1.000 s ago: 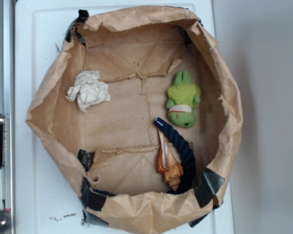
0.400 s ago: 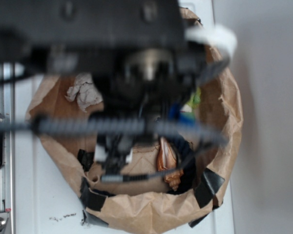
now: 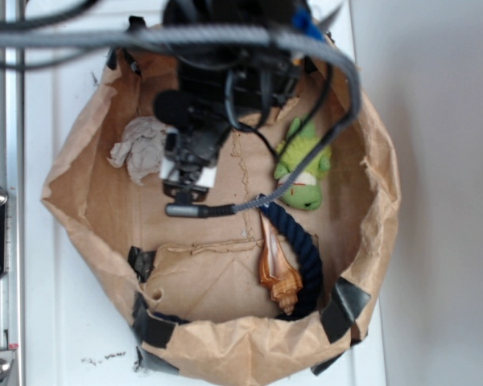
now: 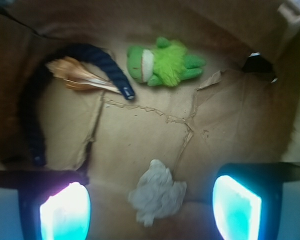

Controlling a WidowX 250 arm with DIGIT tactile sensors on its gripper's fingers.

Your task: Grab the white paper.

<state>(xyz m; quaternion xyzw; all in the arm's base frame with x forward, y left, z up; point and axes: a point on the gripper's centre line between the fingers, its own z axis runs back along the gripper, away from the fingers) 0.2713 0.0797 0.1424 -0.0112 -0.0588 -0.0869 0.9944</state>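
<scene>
The white paper [image 3: 135, 149] is a crumpled off-white wad lying on the floor of the brown paper bag [image 3: 80, 209], at its left side. My gripper [image 3: 182, 151] hangs over the bag just to the right of the wad, on the black arm that reaches in from the top edge. In the wrist view the white paper [image 4: 157, 194] shows low in the frame, between my two fingers and below them. The gripper [image 4: 150, 210] is open, its glowing pads [image 4: 65, 212] wide apart, with nothing held.
A green plush toy [image 3: 303, 167] lies at the bag's right. A navy rope [image 3: 304, 251] and an orange shell [image 3: 275, 275] lie at the lower right. The bag's crumpled walls rise all round. A grey cable [image 3: 225, 36] loops across the top.
One second ago no arm was in view. It then swept in blurred across the bag, and now stands farther up, with the gripper beside the paper wad. The objects have not moved.
</scene>
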